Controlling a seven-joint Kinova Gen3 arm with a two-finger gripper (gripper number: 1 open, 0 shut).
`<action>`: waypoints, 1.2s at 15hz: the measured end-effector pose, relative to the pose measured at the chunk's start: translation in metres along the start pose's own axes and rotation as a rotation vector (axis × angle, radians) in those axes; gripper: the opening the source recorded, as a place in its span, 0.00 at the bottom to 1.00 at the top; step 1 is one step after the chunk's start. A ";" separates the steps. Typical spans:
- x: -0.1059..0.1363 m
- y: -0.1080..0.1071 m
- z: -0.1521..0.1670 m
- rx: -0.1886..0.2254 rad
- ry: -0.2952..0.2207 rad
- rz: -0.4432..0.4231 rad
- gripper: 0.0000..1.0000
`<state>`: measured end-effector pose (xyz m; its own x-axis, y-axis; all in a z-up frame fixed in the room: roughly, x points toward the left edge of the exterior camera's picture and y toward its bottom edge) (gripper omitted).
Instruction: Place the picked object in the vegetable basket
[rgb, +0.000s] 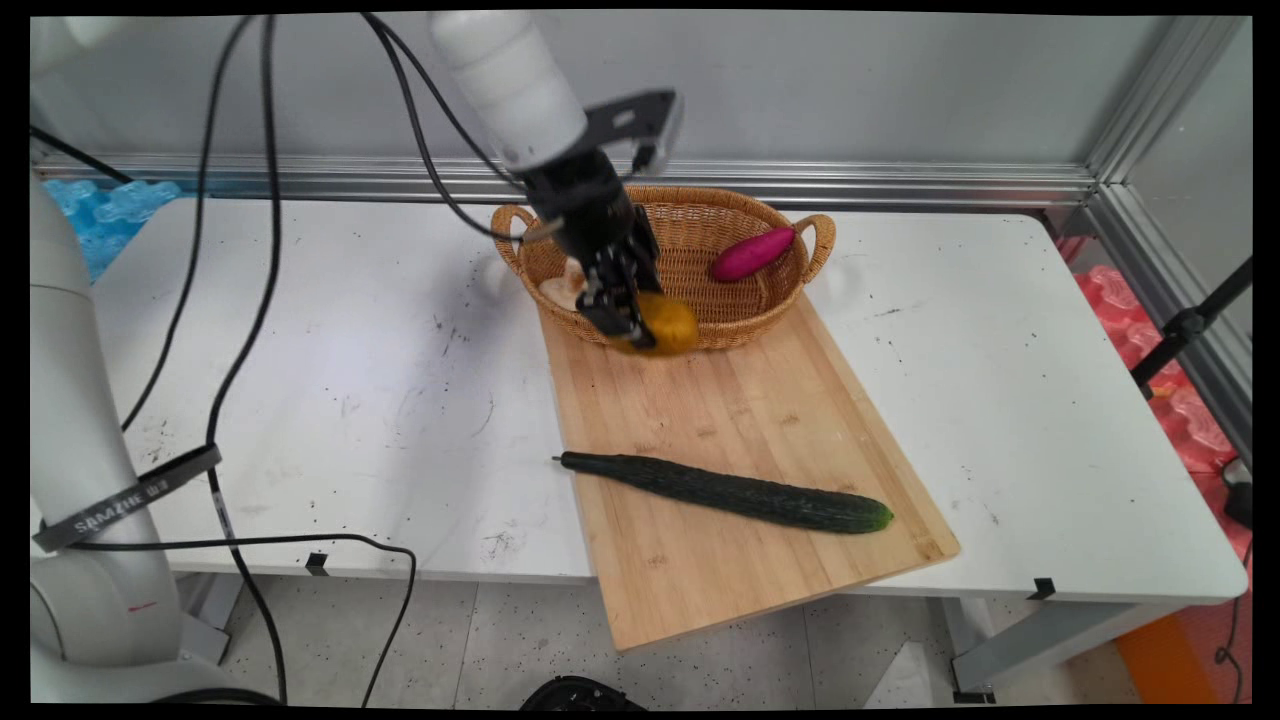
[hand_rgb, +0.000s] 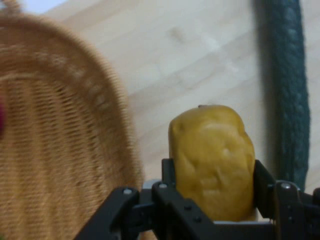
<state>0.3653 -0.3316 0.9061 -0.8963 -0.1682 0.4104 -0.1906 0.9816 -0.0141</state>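
Observation:
My gripper (rgb: 640, 325) is shut on a yellow bell pepper, held in the air just over the near rim of the wicker basket (rgb: 700, 330). In the hand view the pepper (hand_rgb: 212, 160) sits clamped between the two black fingers (hand_rgb: 264, 185), with the basket (hand_rgb: 55, 150) to the left and the wooden board (hand_rgb: 190, 55) beneath. A purple sweet potato (rgb: 752, 253) lies inside the basket at its right. A pale item (rgb: 563, 288) lies at the basket's left, partly hidden by the gripper.
A long dark green cucumber (rgb: 728, 491) lies across the near part of the wooden cutting board (rgb: 740, 410), and shows at the right in the hand view (hand_rgb: 290, 95). Black cables hang at the left over the white table (rgb: 330, 380).

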 end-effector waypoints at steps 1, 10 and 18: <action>-0.002 -0.002 -0.009 0.020 0.003 -0.038 0.00; -0.015 -0.040 -0.044 0.160 0.009 -0.261 0.00; -0.018 -0.070 0.003 0.169 -0.017 -0.343 0.00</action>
<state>0.3939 -0.3978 0.8965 -0.7753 -0.4870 0.4023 -0.5427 0.8394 -0.0297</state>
